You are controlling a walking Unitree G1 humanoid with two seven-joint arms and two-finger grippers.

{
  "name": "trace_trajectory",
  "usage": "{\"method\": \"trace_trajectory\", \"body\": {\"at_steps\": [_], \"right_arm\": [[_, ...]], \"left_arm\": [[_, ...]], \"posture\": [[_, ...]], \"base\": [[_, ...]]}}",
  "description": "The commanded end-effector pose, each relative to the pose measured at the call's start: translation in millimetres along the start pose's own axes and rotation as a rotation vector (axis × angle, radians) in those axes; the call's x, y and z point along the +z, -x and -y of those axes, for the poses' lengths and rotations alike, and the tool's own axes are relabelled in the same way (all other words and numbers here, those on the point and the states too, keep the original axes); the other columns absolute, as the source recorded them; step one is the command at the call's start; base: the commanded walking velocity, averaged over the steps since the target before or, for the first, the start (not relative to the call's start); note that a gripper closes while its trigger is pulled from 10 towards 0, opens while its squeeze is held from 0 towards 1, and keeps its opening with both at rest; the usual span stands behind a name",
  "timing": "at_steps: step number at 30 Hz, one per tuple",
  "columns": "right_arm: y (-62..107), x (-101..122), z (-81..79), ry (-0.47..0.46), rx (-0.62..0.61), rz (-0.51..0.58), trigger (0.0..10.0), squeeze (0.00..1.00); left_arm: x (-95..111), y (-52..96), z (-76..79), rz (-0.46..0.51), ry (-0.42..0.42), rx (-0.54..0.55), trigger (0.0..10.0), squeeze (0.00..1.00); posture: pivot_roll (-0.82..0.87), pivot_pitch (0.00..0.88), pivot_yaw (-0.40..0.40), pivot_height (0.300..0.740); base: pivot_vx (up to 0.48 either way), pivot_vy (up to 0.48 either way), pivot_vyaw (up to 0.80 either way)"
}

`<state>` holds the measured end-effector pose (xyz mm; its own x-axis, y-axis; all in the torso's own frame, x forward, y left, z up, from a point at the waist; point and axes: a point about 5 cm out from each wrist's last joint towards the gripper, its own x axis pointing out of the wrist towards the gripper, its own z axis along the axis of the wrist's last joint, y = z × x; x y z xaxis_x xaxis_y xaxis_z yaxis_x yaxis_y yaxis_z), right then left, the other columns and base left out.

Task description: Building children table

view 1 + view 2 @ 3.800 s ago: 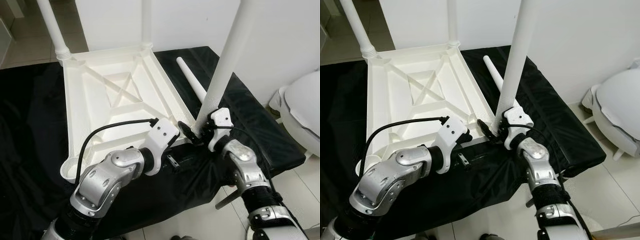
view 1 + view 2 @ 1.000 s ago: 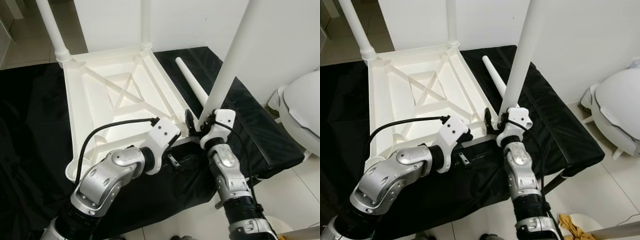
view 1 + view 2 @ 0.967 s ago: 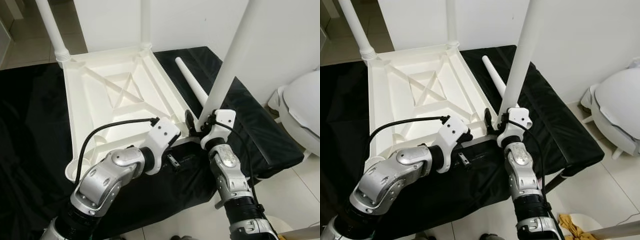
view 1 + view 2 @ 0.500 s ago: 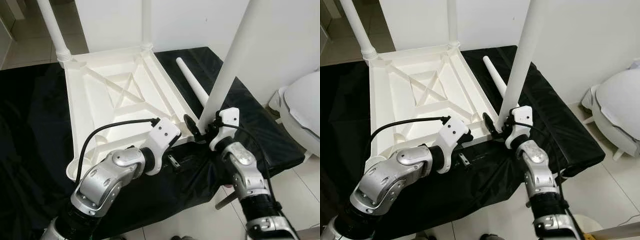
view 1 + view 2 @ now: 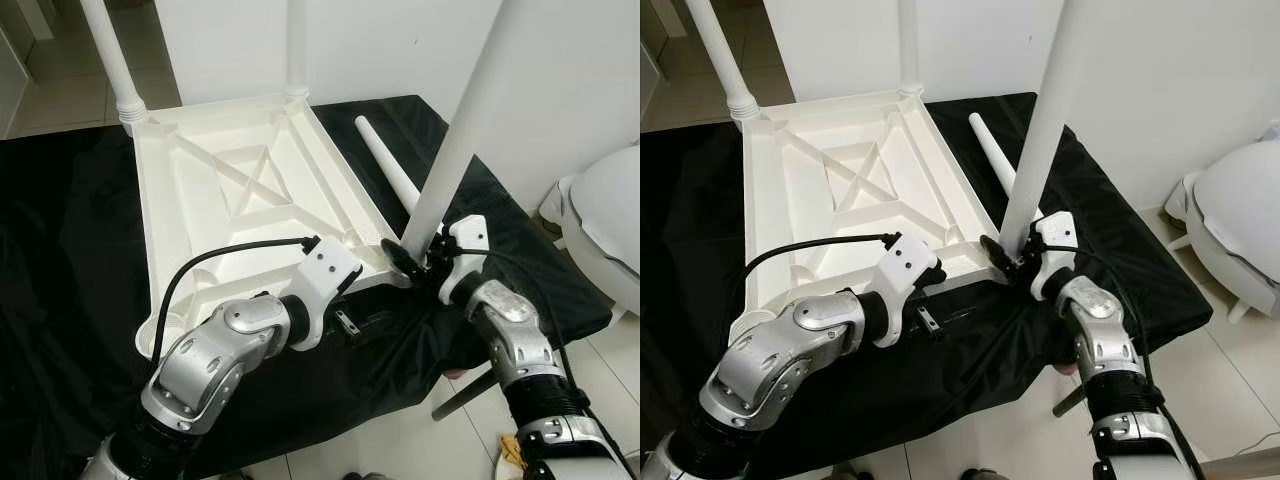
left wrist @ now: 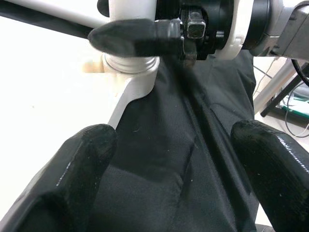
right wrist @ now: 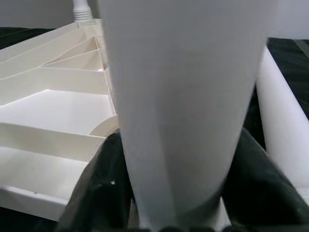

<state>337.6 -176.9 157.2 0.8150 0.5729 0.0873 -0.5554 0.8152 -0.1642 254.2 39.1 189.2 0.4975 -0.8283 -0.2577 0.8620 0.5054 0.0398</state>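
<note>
Right tool [image 5: 414,258] clamps upright leg [image 5: 458,135] (at tabletop [image 5: 200,210] corner); left tool [image 6: 169,159] open, empty.

From the head we look forward and steeply down with both eyes, which share the upturned white tabletop [image 5: 240,200] on the black-draped counter [image 5: 60,250]. Our left wrist camera sits very close, sighting along its tool's fingers [image 6: 72,174] at the corner socket [image 6: 130,65]. Our right wrist camera looks the opposite way, pressed close against the upright leg [image 7: 178,96] above that corner.
</note>
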Motion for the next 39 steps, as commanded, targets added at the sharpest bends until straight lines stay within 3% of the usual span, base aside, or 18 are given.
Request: {"method": "trace_trajectory", "body": {"at_steps": [1,10,11,20,27,32,33,39], "right_arm": [[1.0,-3,-1.9,0.000,0.054,-0.012,0.0,0.00],[1.3,-4,-1.3,-0.013,0.060,-0.006,0.0,0.00],[-0.3,-4,-1.9,-0.011,0.032,-0.013,10.0,0.00],[-4.1,-2,-8.7,-0.012,-0.029,0.001,10.0,0.00],[-8.8,3,-23.3,-0.034,-0.074,0.044,10.0,0.00],[-12.2,5,-39.0,-0.074,-0.150,0.077,10.0,0.00],[-15.2,7,-49.7,-0.110,-0.215,0.097,10.0,0.00],[-19.0,8,-58.9,-0.129,-0.322,0.109,10.0,0.00]], "left_arm": [[0,0.7,2.0,-0.006,0.001,-0.016,10.0,0.00],[1,1.7,0.2,-0.001,0.000,-0.003,10.0,0.00],[2,1.7,0.0,0.001,0.000,-0.003,10.0,0.00],[2,2.1,-0.9,-0.002,-0.005,-0.011,10.0,0.00],[2,1.6,-0.7,-0.007,-0.006,-0.021,10.0,0.00],[1,2.4,-0.5,-0.007,-0.002,-0.018,10.0,0.00],[0,3.0,0.2,-0.011,0.002,-0.017,10.0,0.00],[-1,3.4,0.5,-0.013,0.006,-0.015,10.0,0.00]], "posture": [[-0.02,0.096,-0.001,0.740],[-0.02,0.104,-0.002,0.740],[-0.03,0.105,-0.001,0.740],[-0.03,0.107,0.011,0.740],[-0.03,0.109,0.026,0.740],[-0.02,0.113,0.025,0.740],[-0.02,0.116,0.024,0.740],[-0.02,0.118,0.025,0.740]], "base": [[0.000,0.000,0.00],[0.000,0.000,0.00],[0.000,0.000,0.00],[0.000,0.000,0.00],[0.000,0.000,0.00],[0.000,0.000,0.00],[0.000,0.000,0.00],[0.000,0.000,0.00]]}}
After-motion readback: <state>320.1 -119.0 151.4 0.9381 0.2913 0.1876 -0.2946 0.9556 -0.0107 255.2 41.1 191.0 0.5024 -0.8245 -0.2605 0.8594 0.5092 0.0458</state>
